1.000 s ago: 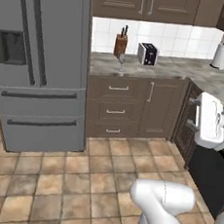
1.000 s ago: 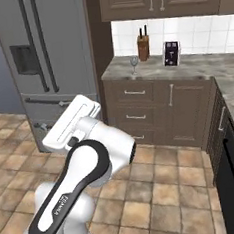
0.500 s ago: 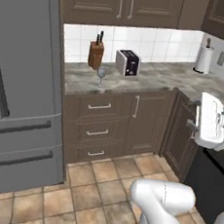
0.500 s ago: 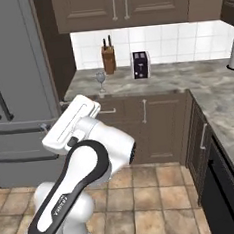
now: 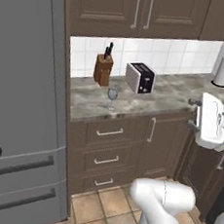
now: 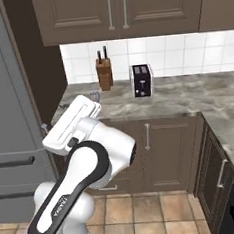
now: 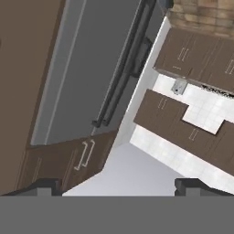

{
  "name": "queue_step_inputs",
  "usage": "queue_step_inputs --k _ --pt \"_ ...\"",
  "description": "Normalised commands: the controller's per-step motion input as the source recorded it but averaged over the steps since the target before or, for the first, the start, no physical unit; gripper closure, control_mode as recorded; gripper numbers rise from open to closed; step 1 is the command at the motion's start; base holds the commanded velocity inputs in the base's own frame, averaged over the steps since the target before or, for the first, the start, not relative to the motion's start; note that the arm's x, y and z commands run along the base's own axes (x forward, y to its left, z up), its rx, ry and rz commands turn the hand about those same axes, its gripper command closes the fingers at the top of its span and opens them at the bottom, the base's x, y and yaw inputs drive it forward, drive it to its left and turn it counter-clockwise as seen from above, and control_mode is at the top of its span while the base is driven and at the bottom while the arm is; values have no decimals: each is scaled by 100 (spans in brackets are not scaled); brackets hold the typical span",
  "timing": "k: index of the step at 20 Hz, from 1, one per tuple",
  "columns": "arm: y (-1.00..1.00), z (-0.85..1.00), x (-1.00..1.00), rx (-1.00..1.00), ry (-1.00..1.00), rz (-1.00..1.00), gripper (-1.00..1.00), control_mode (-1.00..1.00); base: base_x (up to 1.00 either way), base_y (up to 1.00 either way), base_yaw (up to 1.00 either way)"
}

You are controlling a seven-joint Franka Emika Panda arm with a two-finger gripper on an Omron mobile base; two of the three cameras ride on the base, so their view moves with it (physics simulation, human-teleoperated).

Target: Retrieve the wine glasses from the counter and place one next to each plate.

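My gripper (image 7: 119, 183) hangs spread wide, empty. Well apart from my jaws, a wine glass (image 5: 112, 95) stands upright on the counter (image 5: 149, 101), beside a toaster (image 5: 139, 77).

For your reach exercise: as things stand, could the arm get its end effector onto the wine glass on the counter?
Probably not yet. The wine glass stands free near the counter edge, nothing crowding it, but the open end effector points elsewhere, folded back near the base.
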Motion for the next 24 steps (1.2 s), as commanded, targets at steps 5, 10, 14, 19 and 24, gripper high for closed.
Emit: queue_step_inputs --k 5,10,14,19,24 --pt "0 0 0 0 0 0 -100 100 100 0 10" --pt "0 0 0 0 0 0 -100 100 75 -1 23" --pt "0 0 0 0 0 0 -100 100 46 -19 27" --pt "0 0 0 0 0 0 -100 100 30 -34 28" --pt "0 0 0 0 0 0 -100 100 33 -40 27"
